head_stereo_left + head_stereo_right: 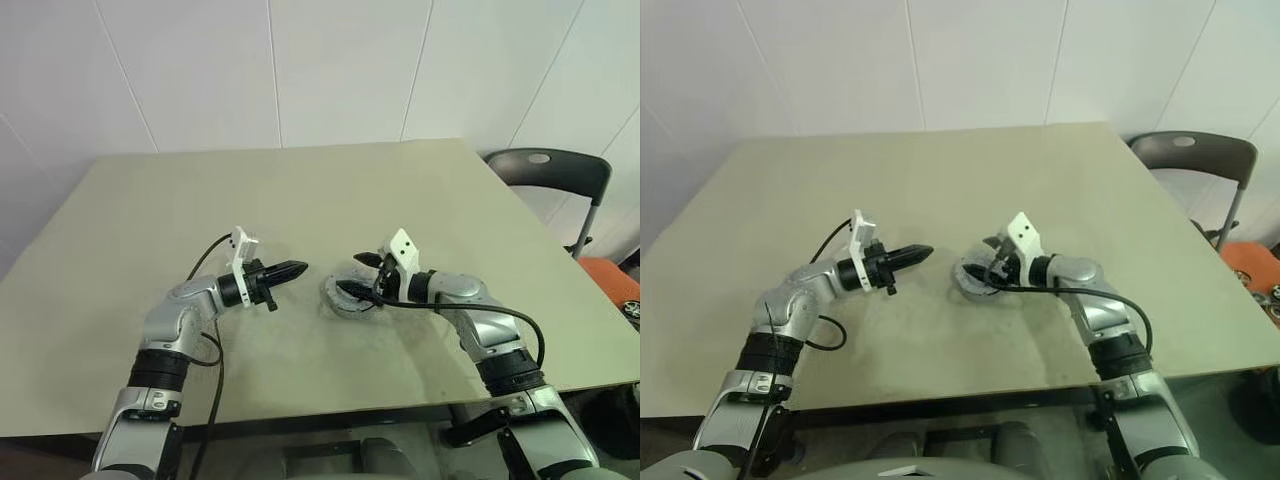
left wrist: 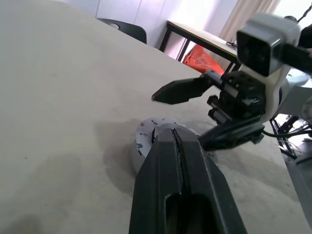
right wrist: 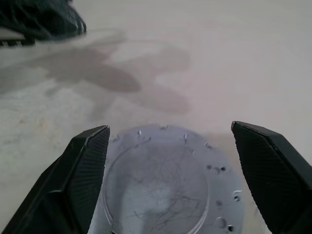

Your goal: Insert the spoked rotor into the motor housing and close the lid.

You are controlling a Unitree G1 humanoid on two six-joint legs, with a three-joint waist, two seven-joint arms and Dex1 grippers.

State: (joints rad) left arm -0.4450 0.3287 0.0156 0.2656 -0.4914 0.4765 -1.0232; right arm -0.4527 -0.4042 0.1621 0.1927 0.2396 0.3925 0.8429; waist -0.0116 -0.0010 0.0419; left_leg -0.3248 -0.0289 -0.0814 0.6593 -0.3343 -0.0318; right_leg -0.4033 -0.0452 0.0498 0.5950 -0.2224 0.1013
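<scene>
Head camera views: A flat, matt beige bench (image 1: 300, 200) stands before white wall panels. A dark grey chair with a metal frame (image 1: 555, 175) stands past the bench's far right corner. Near the middle of the bench lies a short round silver-grey metal assembly (image 1: 340, 297), the motor housing with a flat disc face on top. The left gripper (image 1: 297, 269), black-fingered with a white camera bracket on the wrist, points level towards the assembly from the robot's left and stops short of it, with bare bench between; its jaws are pressed together and carry nothing. The right gripper (image 1: 358, 275) hangs over the assembly from the robot's right, jaws spread, one finger above the far edge and the other over the near edge. Whether either finger touches the metal cannot be told.

Left wrist view: The two black left fingers (image 2: 183, 180) meet along a thin seam. Beyond them the silver-grey disc (image 2: 146, 139) rests on the bench, and the right gripper straddles it with its jaws apart.

Right wrist view: The flat, round, scratched lid (image 3: 163, 185) with small holes around its rim lies between the two black right fingers (image 3: 80, 180), which stand wide apart and clear of its face.
</scene>
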